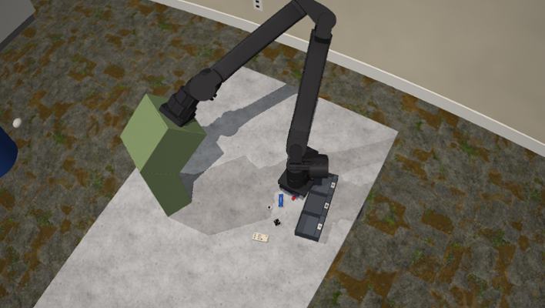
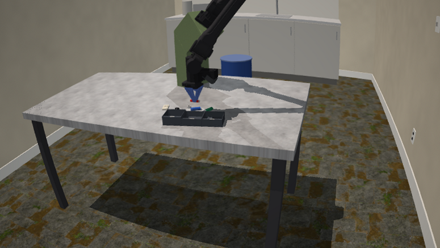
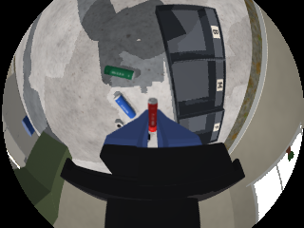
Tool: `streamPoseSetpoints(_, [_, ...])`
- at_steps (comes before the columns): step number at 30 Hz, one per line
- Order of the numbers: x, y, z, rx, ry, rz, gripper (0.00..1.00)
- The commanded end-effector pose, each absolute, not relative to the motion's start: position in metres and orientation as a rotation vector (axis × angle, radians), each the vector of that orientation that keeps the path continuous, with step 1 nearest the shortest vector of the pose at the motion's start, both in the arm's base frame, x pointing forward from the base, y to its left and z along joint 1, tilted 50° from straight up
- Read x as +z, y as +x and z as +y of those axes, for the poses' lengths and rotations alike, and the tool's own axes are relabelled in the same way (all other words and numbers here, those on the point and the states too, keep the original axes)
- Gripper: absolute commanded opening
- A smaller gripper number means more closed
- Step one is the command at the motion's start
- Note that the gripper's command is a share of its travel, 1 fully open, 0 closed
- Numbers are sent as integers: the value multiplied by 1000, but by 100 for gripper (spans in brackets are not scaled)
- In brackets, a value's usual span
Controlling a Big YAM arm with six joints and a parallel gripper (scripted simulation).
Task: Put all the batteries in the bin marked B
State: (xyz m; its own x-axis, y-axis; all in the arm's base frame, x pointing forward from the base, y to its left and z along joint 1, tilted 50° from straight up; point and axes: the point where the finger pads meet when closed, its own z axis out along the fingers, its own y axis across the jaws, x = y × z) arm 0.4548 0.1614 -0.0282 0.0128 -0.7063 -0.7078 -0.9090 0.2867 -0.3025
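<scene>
My gripper (image 2: pixel 195 100) (image 3: pixel 152 113) is shut on a red battery (image 3: pixel 152 115) (image 1: pixel 294 197), held above the table beside the bin row. A blue battery (image 1: pixel 280 199) (image 2: pixel 195 108) (image 3: pixel 124 105) lies on the table, left of the fingers in the wrist view. A green battery (image 2: pixel 209 108) (image 3: pixel 119 72) lies beyond it in the wrist view; the arm hides it in the top view. The bin marked B (image 1: pixel 332 184) (image 2: pixel 214 120) (image 3: pixel 216 31) is the end bin, on the green battery's side. I see no battery in it; part of its floor is hidden.
The bin marked M (image 1: pixel 326 205) (image 3: pixel 219 85) is in the middle, with a third bin (image 1: pixel 319 226) at the other end. A small white-and-black thing (image 1: pixel 268 207) (image 3: pixel 119 123), a black thing (image 1: pixel 276 222) and a cream block (image 1: pixel 259 237) (image 2: pixel 165 107) lie on the table.
</scene>
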Motion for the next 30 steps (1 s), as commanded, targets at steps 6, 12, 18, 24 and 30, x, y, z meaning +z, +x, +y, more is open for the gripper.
streamPoseSetpoints(6, [-38, 450, 164, 328, -1480, 1752, 5])
streamPoseSetpoints(12, [-40, 448, 164, 330, -1480, 1754, 5])
streamPoseSetpoints(18, [-42, 446, 164, 333, -1481, 1758, 5])
streamPoseSetpoints(24, [-6, 464, 178, 317, -1469, 1743, 5])
streamPoseSetpoints(30, [11, 471, 190, 279, -1527, 1684, 5])
